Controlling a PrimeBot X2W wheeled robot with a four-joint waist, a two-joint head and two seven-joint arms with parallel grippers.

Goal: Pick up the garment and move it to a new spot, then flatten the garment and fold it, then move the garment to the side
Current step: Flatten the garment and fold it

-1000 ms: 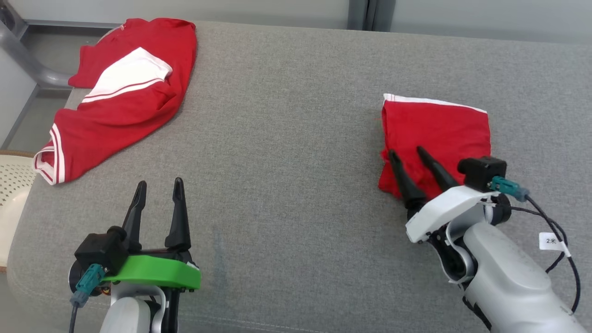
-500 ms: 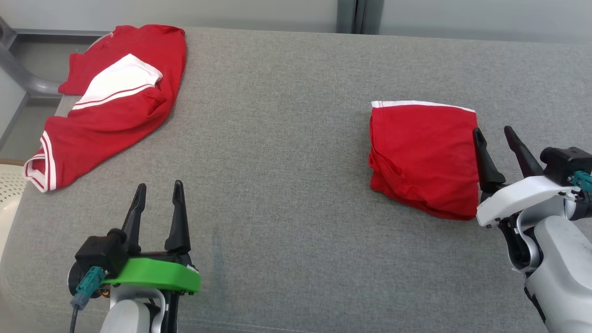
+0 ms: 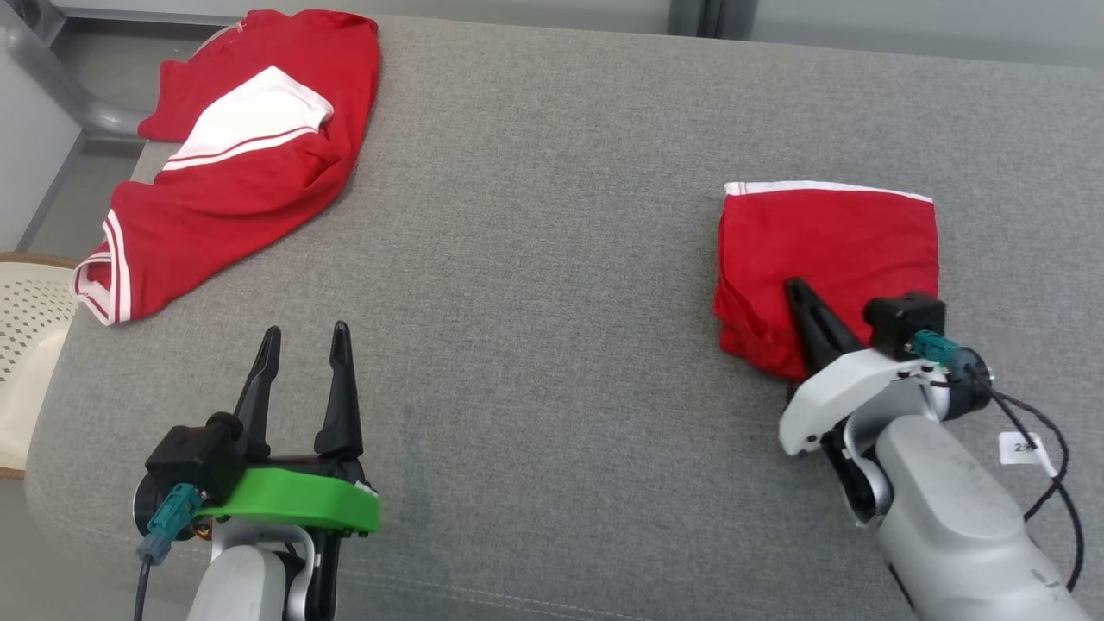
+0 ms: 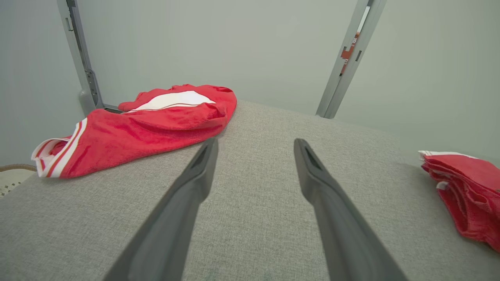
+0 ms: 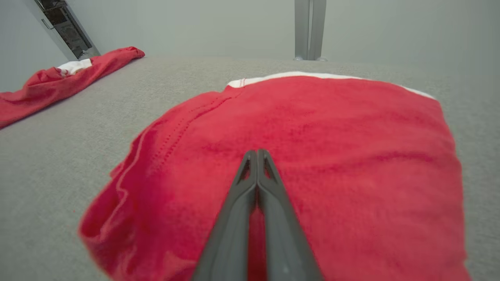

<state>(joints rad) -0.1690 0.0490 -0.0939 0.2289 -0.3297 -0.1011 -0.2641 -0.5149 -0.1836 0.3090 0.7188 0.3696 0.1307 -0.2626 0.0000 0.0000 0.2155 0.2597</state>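
Observation:
A folded red garment (image 3: 828, 241) with a white hem lies flat on the right of the grey padded table (image 3: 535, 259); the right wrist view looks across its top (image 5: 312, 136). My right gripper (image 3: 793, 289) is shut, its fingers pressed together and pointing over the garment's near left part (image 5: 257, 153), with no cloth visibly pinched. At the lower left my left gripper (image 3: 307, 332) stands open above bare table, nothing between its fingers (image 4: 256, 142). From the left wrist view the folded garment (image 4: 468, 183) sits far right.
A second red garment with white panels (image 3: 233, 172) lies crumpled at the table's far left corner, partly over the edge (image 4: 148, 125) (image 5: 58, 82). A pale perforated basket (image 3: 21, 345) stands beside the table's left edge. Grey wall and metal posts (image 4: 343, 62) lie behind.
My right gripper swung from beside the folded garment's right edge back over its near part and its jaws closed. The head camera shifted a little. The left gripper stayed put.

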